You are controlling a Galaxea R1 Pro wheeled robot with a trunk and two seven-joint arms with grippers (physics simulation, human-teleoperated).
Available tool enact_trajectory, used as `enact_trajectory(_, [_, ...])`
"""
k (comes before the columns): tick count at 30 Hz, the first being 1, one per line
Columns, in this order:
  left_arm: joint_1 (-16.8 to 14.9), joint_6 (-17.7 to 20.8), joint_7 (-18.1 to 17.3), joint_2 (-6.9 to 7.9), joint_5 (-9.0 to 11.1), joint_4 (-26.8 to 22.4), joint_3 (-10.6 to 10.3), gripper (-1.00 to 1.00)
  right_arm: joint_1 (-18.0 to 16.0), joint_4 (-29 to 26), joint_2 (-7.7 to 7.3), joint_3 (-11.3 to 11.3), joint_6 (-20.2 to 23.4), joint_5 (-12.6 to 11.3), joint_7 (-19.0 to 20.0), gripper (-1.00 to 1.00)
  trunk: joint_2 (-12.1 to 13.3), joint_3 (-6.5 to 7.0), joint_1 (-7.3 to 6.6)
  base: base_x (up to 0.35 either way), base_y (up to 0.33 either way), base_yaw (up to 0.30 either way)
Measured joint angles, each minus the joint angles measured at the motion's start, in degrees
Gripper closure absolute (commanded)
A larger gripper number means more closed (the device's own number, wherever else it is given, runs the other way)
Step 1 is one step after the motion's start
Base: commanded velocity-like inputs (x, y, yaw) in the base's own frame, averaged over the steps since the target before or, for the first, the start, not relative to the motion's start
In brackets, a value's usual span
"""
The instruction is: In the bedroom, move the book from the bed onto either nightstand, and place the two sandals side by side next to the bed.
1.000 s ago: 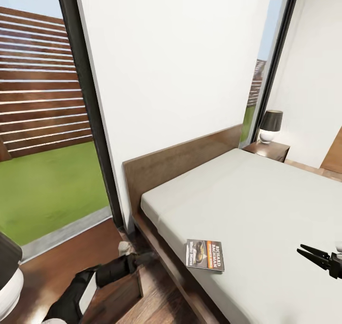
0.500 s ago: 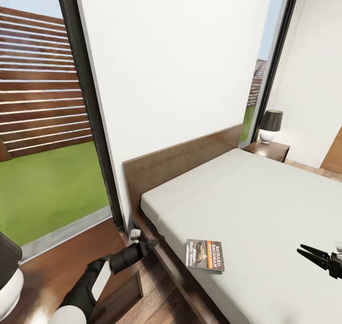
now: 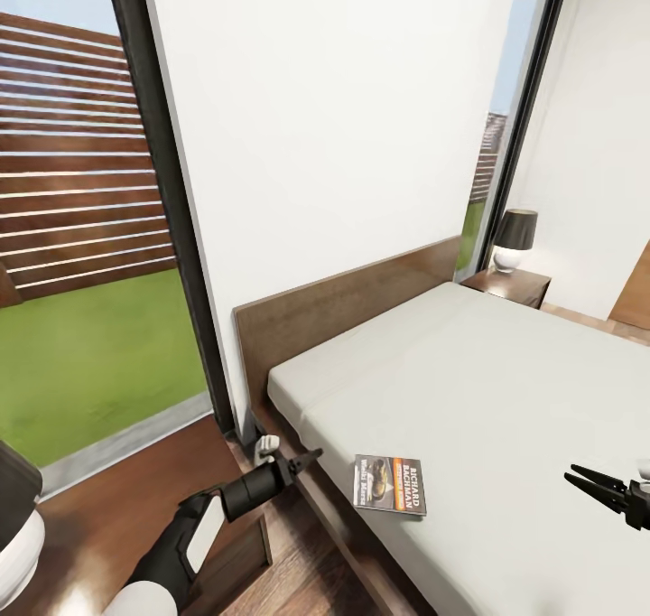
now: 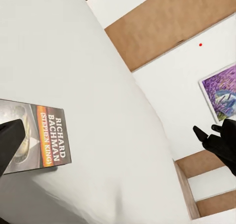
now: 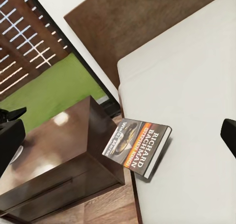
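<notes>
My left pincer: fingers parted, empty, low beside the bed frame, just left of the book. My right pincer: fingers spread, empty, above the mattress. Book: thin paperback, dark cover, orange band, white "RICHARD BACHMAN"; flat at the near left edge of the bed.

The only readable lettering stands on the thin dark paperback book with an orange-yellow picture lying flat on the light grey mattress of the bed. In the left wrist view its cover reads "RICHARD BACHMAN" in white capitals, with "(STEPHEN KING)" on the orange band beside it. The right wrist view shows "RICHARD BACHMAN" on the same cover; the smaller "(STEPHEN KING)" there can be read too.
</notes>
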Motion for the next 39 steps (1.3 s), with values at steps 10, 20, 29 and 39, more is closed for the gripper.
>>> enact_trajectory(10, [0.0, -0.1, -0.5, 0.15, -0.1, 3.0, 0.0, -1.00, 0.0, 0.1, 0.09, 0.0, 0.0, 0.0, -0.1, -1.00, 0.0, 0.00, 0.00, 0.000, 0.000, 0.000])
enact_trajectory(20, [0.0, 0.0, -0.6, 0.07, -0.1, 3.1, -0.2, -1.00, 0.0, 0.0, 0.09, 0.0, 0.0, -0.1, -0.1, -1.00, -2.4, -1.07, 1.31, 0.000, 0.000, 0.000])
enact_trajectory(29, [0.0, 0.0, -0.6, 0.00, -0.1, 3.2, -0.2, -1.00, 0.0, 0.0, 0.09, 0.0, 0.0, -0.1, -0.1, -1.00, -6.0, -2.69, 3.29, 0.000, 0.000, 0.000])
enact_trajectory(39, [0.0, 0.0, -0.6, -0.02, -0.1, 3.2, -0.2, -1.00, 0.0, 0.0, 0.09, 0.0, 0.0, -0.1, -0.1, -1.00, -10.0, -4.48, 5.49, 0.000, 0.000, 0.000])
